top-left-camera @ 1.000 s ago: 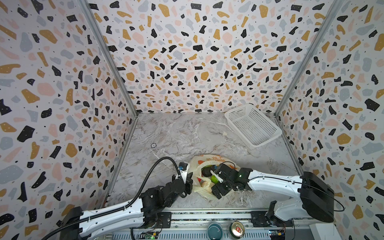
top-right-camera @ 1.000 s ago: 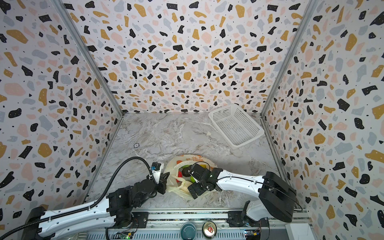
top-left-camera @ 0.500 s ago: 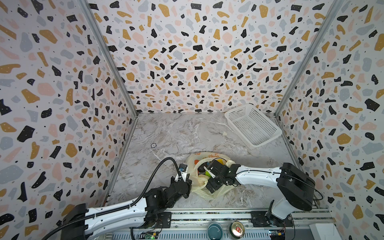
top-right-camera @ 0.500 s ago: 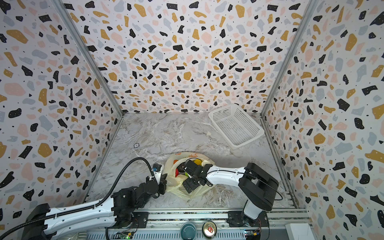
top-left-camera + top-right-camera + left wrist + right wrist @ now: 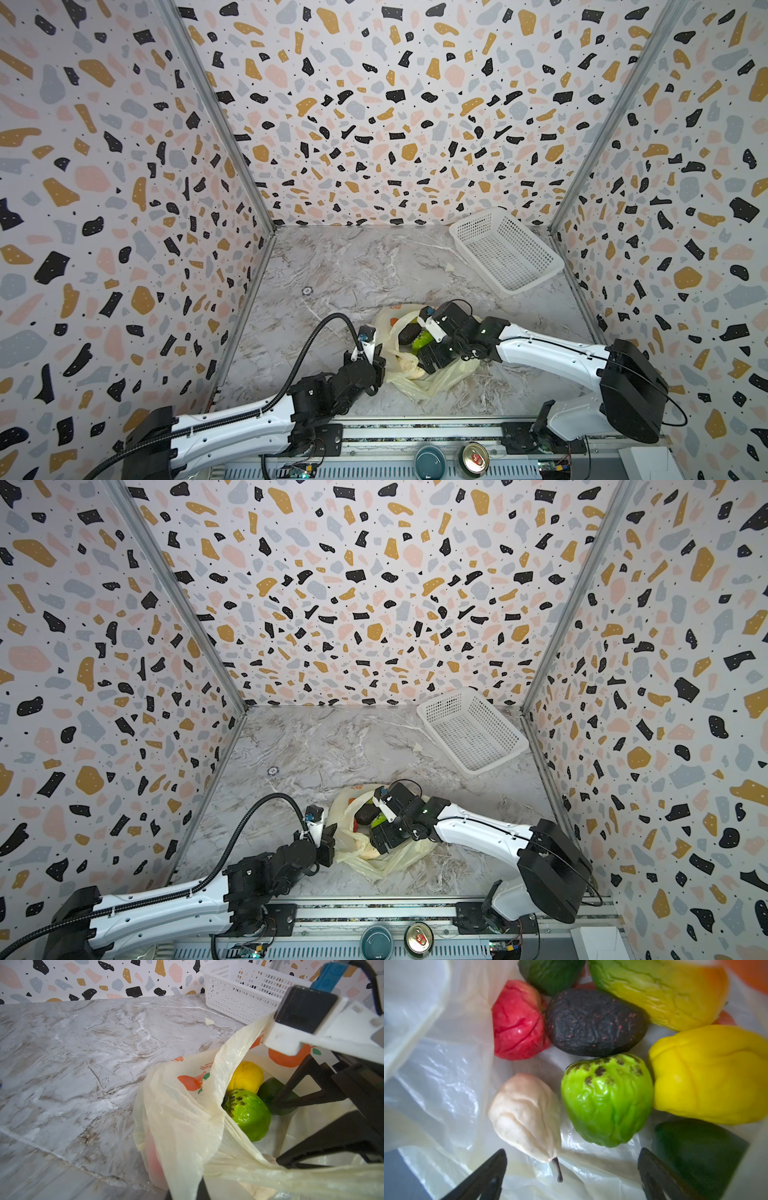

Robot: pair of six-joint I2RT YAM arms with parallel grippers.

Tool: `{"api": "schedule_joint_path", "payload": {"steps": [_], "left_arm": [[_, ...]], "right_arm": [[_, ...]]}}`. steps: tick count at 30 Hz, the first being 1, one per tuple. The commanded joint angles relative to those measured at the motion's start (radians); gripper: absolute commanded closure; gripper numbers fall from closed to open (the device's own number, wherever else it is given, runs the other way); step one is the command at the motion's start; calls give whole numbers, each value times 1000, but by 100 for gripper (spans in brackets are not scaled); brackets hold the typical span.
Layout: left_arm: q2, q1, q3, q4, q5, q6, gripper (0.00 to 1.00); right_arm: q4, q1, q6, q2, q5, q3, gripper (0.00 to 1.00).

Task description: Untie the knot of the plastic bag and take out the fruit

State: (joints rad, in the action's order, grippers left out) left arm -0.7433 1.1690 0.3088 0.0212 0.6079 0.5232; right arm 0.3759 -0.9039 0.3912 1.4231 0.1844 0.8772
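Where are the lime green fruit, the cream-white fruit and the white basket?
lime green fruit (image 5: pixel 607 1101): right wrist view, middle of skin.
cream-white fruit (image 5: pixel 525 1114): right wrist view, middle of body.
white basket (image 5: pixel 507 253): in a top view, mesh floor.

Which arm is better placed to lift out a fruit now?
Right. Its open fingers hang inside the bag, just above the fruit; the left fingers are shut on the bag's edge, holding it open.

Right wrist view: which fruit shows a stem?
The cream-white pear-shaped piece: a thin dark stem sticks out of its narrow end. No other piece shows one.
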Motion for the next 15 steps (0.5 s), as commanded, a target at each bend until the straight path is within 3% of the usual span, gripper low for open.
{"api": "schedule_joint_path", "payload": {"steps": [1,15], "left_arm": [[-2,6,16,-55,8,-19,100],[1,6,20,-67,29,-16,100]], "right_arm": [[-46,28,74,-12,21,5,1],[-120,-9,71,129,-111,36,4]]}}
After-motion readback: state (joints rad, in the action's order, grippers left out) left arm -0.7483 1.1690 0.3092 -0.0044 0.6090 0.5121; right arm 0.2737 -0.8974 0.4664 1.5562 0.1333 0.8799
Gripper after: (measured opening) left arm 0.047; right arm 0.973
